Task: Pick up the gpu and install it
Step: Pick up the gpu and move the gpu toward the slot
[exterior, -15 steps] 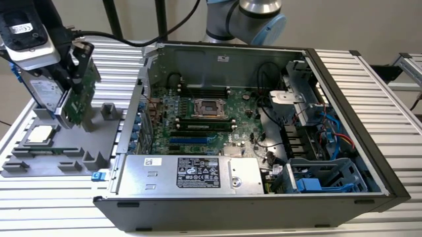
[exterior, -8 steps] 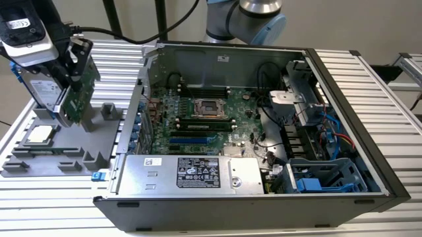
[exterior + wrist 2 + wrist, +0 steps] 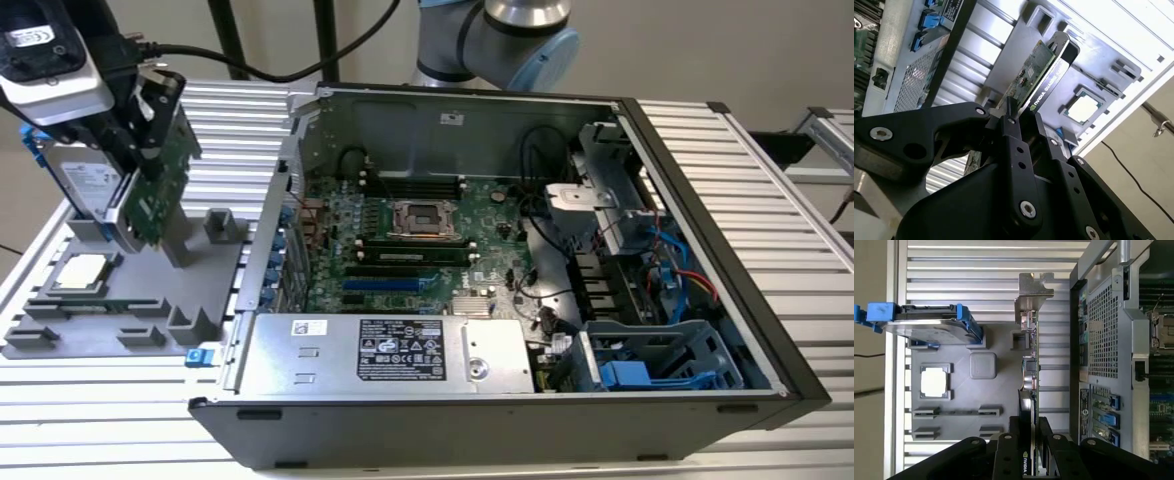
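The exterior view looks down from high up and well back onto the open case (image 3: 467, 430). The tray (image 3: 147, 295) lies at the exterior view's left, under my gripper (image 3: 140, 110). Both wrist views sit close behind that gripper, clamped on the gpu (image 3: 1030, 375). The first wrist view looks straight down the card's edge onto the tray; the second wrist view looks along it, tilted. All three share the tray's chip (image 3: 80, 272).
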`<act>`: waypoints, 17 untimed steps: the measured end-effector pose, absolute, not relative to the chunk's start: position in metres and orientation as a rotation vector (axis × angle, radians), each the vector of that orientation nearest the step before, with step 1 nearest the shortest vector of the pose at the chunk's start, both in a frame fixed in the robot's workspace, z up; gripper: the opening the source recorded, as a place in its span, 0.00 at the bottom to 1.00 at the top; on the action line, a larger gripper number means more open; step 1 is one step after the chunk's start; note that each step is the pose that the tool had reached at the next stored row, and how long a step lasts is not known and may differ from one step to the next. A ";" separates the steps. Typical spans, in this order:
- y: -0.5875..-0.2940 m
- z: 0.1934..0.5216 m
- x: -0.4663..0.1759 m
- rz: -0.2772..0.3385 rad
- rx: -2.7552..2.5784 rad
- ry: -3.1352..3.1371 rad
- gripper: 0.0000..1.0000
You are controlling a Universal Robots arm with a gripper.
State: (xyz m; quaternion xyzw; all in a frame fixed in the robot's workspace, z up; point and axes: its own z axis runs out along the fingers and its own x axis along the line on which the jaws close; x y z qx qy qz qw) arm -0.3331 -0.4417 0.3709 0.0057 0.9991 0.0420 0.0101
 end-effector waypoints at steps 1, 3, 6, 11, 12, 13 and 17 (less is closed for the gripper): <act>-0.442 0.372 -0.333 0.131 0.018 3.119 0.00; -0.442 0.373 -0.333 0.131 0.018 3.119 0.00; -0.442 0.375 -0.333 0.131 0.018 3.119 0.00; -0.442 0.378 -0.333 0.131 0.018 3.119 0.00; -0.442 0.378 -0.333 0.131 0.018 3.119 0.00; -0.442 0.379 -0.333 0.131 0.018 3.119 0.00; -0.442 0.381 -0.333 0.131 0.018 3.119 0.00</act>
